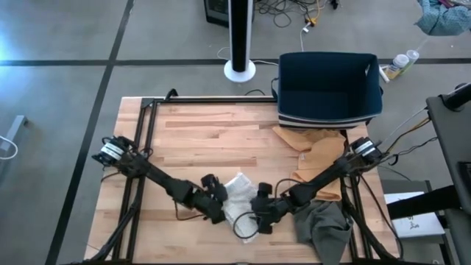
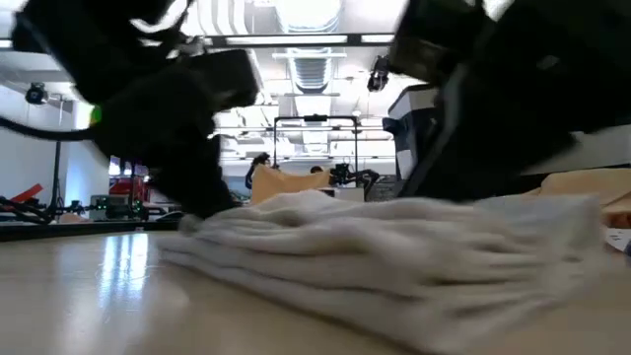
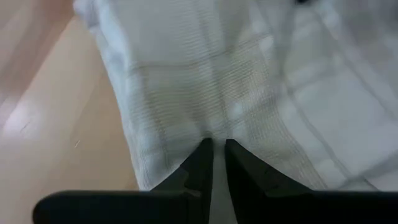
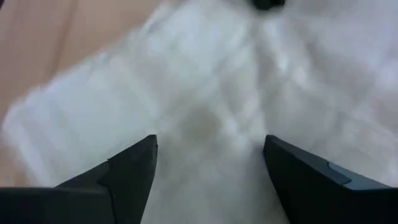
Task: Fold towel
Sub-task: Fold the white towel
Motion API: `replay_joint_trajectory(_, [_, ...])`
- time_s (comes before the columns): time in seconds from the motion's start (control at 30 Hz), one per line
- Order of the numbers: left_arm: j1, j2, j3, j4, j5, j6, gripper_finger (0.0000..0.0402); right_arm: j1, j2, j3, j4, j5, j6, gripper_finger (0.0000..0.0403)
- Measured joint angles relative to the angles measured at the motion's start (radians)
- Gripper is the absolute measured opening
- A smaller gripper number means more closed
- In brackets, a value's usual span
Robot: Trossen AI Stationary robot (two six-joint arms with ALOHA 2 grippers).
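Two grippers meet at your white towel (image 1: 239,197), which lies bunched on the wooden table (image 1: 191,140) near its front edge, midway between the arms.
- Left gripper (image 3: 217,155): at the towel's left side, fingers pinched nearly together on a fold of the cloth.
- Right gripper (image 4: 211,155): at the towel's right side, fingers spread wide over the cloth, holding nothing.
- Tan cloth (image 1: 316,158): you find it on the right of the table, below the dark blue bin (image 1: 329,88).
- Grey cloth (image 1: 324,224): at the front right corner, apart from the towel.
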Motion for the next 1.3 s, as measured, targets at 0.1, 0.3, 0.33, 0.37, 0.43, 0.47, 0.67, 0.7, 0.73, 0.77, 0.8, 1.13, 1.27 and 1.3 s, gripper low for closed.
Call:
replay_joint_trajectory(0.1, [-0.03, -0.016, 0.001, -0.06, 0.0, -0.047, 0.0037, -0.004, -0.004, -0.028, 0.029, 0.006, 0.003, 0.0285])
replay_joint_trajectory(0.3, [-0.083, -0.09, -0.003, -0.057, 0.019, -0.057, 0.0037, 0.018, -0.073, 0.03, 0.047, 0.008, -0.118, 0.0291])
replay_joint_trajectory(0.33, [-0.094, -0.11, -0.003, -0.057, 0.019, -0.058, 0.0037, 0.021, -0.085, 0.037, 0.051, 0.029, -0.138, 0.029])
replay_joint_trajectory(0.37, [-0.107, -0.131, -0.003, -0.057, 0.019, -0.059, 0.0037, 0.016, -0.089, 0.042, 0.062, 0.047, -0.153, 0.0288])
replay_joint_trajectory(0.43, [-0.14, -0.167, -0.002, -0.049, 0.012, -0.081, 0.0037, 0.003, -0.083, 0.045, 0.109, 0.069, -0.172, 0.0285])
replay_joint_trajectory(0.47, [-0.159, -0.181, -0.002, -0.05, 0.012, -0.096, 0.0037, -0.011, -0.074, 0.043, 0.133, 0.071, -0.182, 0.0283])
replay_joint_trajectory(0.67, [-0.251, -0.165, -0.023, -0.041, 0.013, -0.22, 0.0037, -0.123, 0.015, 0.044, 0.333, 0.065, -0.186, 0.0274])
replay_joint_trajectory(0.7, [-0.258, -0.151, -0.03, -0.042, 0.013, -0.239, 0.0037, -0.144, 0.031, 0.043, 0.353, 0.052, -0.188, 0.0272])
replay_joint_trajectory(0.73, [-0.261, -0.134, -0.034, -0.042, 0.013, -0.257, 0.0037, -0.163, 0.049, 0.048, 0.37, 0.044, -0.187, 0.027])
replay_joint_trajectory(0.77, [-0.262, -0.117, -0.036, -0.04, 0.014, -0.271, 0.0037, -0.181, 0.065, 0.058, 0.37, 0.038, -0.184, 0.0269])
replay_joint_trajectory(0.8, [-0.262, -0.1, -0.039, -0.035, 0.017, -0.282, 0.0037, -0.198, 0.081, 0.066, 0.37, 0.036, -0.177, 0.0267])
replay_joint_trajectory(1.13, [-0.241, 0.052, -0.034, -0.006, -0.011, -0.279, 0.0037, -0.233, 0.262, 0.199, 0.348, -0.121, -0.139, 0.0255])
replay_joint_trajectory(1.27, [-0.255, 0.03, -0.037, 0.0, 0.005, -0.253, 0.0037, -0.237, 0.232, 0.207, 0.308, -0.123, -0.223, 0.0263])
replay_joint_trajectory(1.3, [-0.262, 0.017, -0.036, -0.007, 0.017, -0.242, 0.0037, -0.237, 0.204, 0.203, 0.292, -0.124, -0.251, 0.0267])
